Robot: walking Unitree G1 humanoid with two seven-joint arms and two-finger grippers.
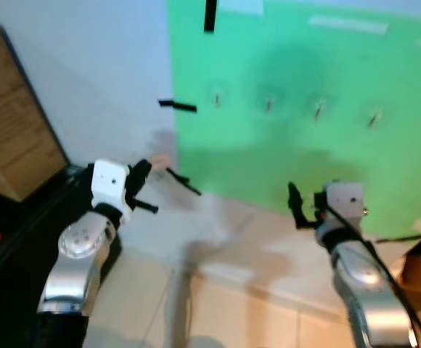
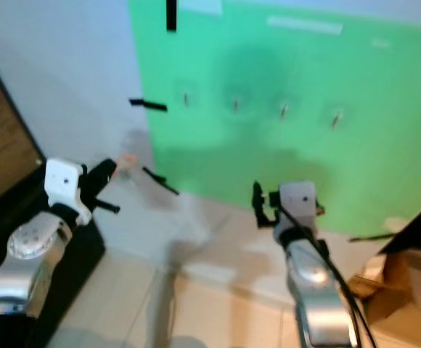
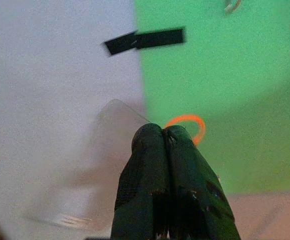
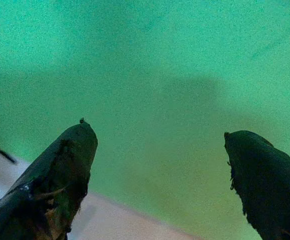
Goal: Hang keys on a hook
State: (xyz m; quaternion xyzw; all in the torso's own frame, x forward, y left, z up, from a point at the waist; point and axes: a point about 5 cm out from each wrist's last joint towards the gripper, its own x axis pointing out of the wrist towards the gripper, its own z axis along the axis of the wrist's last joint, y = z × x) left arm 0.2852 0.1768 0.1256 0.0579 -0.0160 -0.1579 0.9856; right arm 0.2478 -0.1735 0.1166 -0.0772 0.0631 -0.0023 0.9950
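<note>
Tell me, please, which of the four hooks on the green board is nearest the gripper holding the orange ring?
The leftmost hook, closest to the board's left edge; the left gripper, shut on the orange ring, is below-left of it, while the other three lie farther right.

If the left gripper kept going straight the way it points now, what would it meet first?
Probably the wall, near the left edge of the green board, below the black tape strip. The left gripper, shut on an orange ring, aims there; depth is unclear.

Your robot's two arms are silver and rounded, each ending in a white boxy wrist block. The left gripper (image 3: 166,135) and right gripper (image 4: 160,145) have long black fingers (image 4: 65,165) with scuffed tips. A black cable runs along the right forearm.
</note>
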